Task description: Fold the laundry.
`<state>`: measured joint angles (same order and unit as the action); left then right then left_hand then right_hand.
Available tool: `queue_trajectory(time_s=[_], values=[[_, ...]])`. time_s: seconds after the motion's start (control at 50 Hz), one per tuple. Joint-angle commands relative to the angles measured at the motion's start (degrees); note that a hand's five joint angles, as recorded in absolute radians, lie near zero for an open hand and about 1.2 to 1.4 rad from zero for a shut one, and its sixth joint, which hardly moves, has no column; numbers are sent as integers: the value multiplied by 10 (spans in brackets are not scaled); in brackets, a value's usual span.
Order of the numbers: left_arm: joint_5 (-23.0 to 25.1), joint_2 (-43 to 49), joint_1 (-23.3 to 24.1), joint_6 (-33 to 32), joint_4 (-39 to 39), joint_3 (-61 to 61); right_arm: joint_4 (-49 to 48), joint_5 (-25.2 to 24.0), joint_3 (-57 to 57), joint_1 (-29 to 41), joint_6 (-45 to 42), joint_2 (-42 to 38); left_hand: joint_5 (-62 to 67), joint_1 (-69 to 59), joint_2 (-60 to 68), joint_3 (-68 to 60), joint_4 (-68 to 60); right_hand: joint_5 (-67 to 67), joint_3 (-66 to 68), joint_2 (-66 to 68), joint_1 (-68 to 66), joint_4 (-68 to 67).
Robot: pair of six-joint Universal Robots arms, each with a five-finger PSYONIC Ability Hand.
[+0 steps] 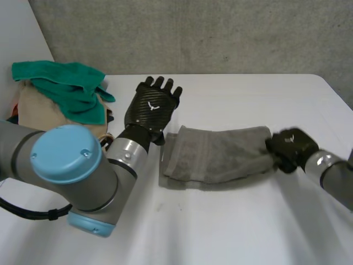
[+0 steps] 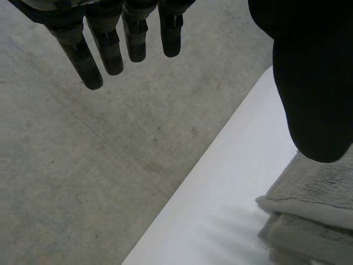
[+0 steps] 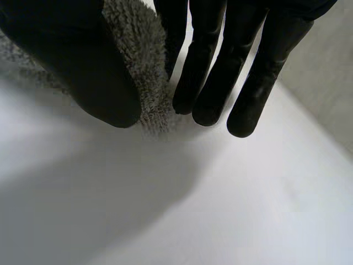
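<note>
White tabletop is seen in front of a grey speckled wall. A grey towel is laid near the middle of the tabletop and is folded over on itself, with stacked layers visible at its left end.

The left robot hand is held just beside that left end, back of the hand upward. In the left wrist view its fingers are stretched out straight and spread from the thumb, and nothing is held by them. The folded layers can be seen close to the thumb.

The right robot hand is placed at the towel's right end. In the right wrist view a fold of the pile is pinched between the thumb and the nearly straight fingers, close above the tabletop.

At the tabletop's far left corner, a green cloth is heaped on a beige cloth, well apart from the towel.
</note>
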<state>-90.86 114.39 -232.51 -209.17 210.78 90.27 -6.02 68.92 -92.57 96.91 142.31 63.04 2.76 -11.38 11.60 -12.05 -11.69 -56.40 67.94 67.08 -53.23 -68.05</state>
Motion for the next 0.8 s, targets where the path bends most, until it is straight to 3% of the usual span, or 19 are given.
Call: queue_trajectory(time_s=[0.02,0.06,0.12,0.2,0.24,0.26,0.32,0.42,0.52,0.64,0.8], values=[[-8,-58,-41,2,0,41,0,9,102,161,31,-2,-28,14,-16,20,17,-136,121,129,-268,-120],[-12,-70,-50,3,0,53,-5,-3,129,240,24,-39,-28,14,-16,20,17,-136,121,129,-268,-120],[-19,-81,-65,3,0,65,-6,-18,157,302,26,-81,-28,14,-16,20,17,-136,121,129,-268,-120],[-24,-84,-85,16,-1,74,0,-17,208,318,37,-140,-28,14,-16,20,17,-136,121,129,-268,-120],[-24,-84,-87,31,-3,73,0,-13,216,318,52,-136,-28,14,-16,20,17,71,-86,-78,-61,87],[-24,-83,-87,36,-4,72,-5,-13,216,318,81,-127,-28,14,-16,20,17,253,-269,-260,122,270],[-23,-82,-88,54,-7,62,-7,-5,214,309,169,-98,-28,14,-16,20,17,564,-579,-571,432,580],[-20,-72,-76,68,-11,30,0,56,197,261,290,-42,-28,14,-16,20,17,564,-579,-571,432,580],[-20,-37,-30,94,-22,-17,17,109,167,218,336,-13,-27,13,-16,20,16,564,-579,-571,432,580],[-21,38,39,152,-125,-103,78,107,178,188,348,-22,-22,8,-11,15,11,564,-579,-571,432,580],[-54,131,47,202,-242,-167,121,100,216,194,351,-94,6,-20,18,-14,-17,564,-579,-571,432,580]])
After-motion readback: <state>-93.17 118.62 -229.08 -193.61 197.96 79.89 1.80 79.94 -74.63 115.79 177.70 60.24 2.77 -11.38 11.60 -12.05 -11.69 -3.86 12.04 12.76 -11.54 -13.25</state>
